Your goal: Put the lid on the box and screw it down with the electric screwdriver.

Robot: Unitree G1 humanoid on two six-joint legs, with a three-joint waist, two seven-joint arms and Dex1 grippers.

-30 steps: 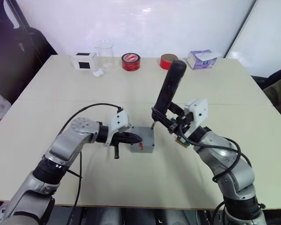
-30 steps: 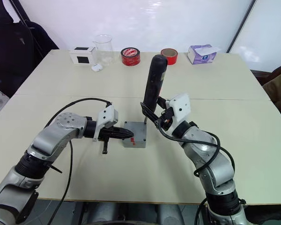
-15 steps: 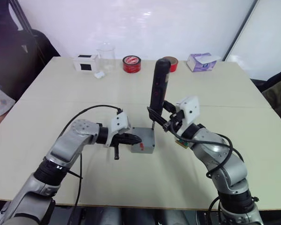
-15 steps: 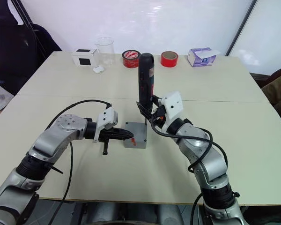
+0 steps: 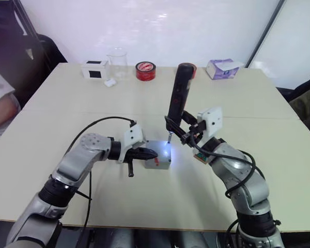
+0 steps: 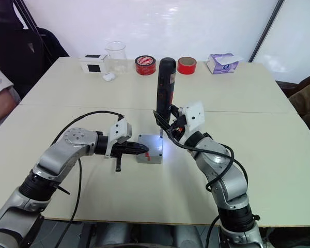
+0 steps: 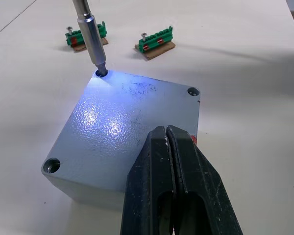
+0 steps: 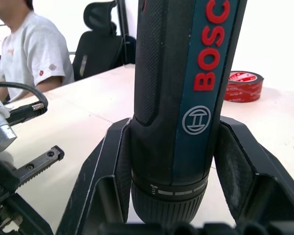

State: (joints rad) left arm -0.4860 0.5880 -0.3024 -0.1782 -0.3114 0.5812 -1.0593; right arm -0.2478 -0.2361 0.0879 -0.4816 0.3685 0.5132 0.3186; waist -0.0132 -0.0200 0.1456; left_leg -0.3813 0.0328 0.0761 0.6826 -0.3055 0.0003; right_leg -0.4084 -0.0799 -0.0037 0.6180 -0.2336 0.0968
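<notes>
The grey box (image 5: pixel 158 161), with a red mark on its side, stands mid-table with the flat grey lid (image 7: pixel 122 122) lying on top of it. My left gripper (image 5: pixel 149 153) is shut with nothing between its fingers (image 7: pixel 159 161), and its tips rest over the lid's near edge. My right gripper (image 5: pixel 183 135) is shut on the black electric screwdriver (image 5: pixel 178 95), which stands almost upright. The metal bit (image 7: pixel 90 36) sits in one corner hole of the lid, and white light from the tip falls on the lid's face.
Two small green-brown pieces (image 7: pixel 155 43) lie to the right of the box. Along the far edge stand a white box with a black label (image 5: pixel 94 68), a clear beaker (image 5: pixel 116 61), two red tape rolls (image 5: pixel 144 70) and a purple tissue box (image 5: pixel 222 67). A person (image 5: pixel 2 103) sits at the left.
The right gripper has swung the screwdriver from a lean to near upright and set its bit in the lid's corner hole; the tip's light now shines. The person at the left has come further into view.
</notes>
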